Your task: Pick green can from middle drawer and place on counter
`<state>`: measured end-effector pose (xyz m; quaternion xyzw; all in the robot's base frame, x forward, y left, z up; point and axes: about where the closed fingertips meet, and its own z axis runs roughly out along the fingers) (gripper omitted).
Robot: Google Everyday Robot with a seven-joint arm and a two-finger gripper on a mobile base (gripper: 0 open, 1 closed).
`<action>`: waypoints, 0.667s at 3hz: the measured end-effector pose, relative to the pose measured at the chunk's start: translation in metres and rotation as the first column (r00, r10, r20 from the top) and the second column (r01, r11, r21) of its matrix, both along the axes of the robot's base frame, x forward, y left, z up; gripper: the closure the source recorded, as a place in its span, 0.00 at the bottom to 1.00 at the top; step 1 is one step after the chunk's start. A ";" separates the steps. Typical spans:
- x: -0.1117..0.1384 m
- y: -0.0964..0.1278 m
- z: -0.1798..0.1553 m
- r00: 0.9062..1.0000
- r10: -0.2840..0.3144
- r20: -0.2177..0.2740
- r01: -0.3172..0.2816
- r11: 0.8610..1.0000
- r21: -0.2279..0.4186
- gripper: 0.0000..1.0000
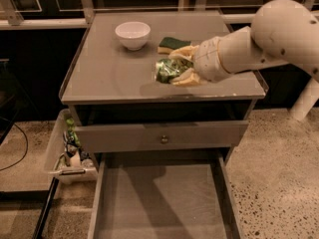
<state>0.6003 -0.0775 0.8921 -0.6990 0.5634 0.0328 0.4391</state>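
The green can (167, 69) is held sideways between the tan fingers (188, 77) of my gripper (180, 65), which is shut on it above the middle of the counter (109, 76). The can's shadow falls on the counter just below it. The white arm reaches in from the right. The middle drawer (162, 203) is pulled open below, and its grey floor is bare.
A white bowl (132, 34) and a green-and-yellow sponge (172, 45) sit at the back of the counter. A shut drawer front with a round knob (163, 139) is above the open drawer. A white bin (66, 153) with items stands left of the cabinet.
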 end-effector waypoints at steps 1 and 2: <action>0.040 0.005 0.007 0.999 0.035 -0.017 -0.034 0.998 0.050 1.00; 0.076 0.003 0.008 0.999 0.024 -0.034 -0.021 0.995 0.097 1.00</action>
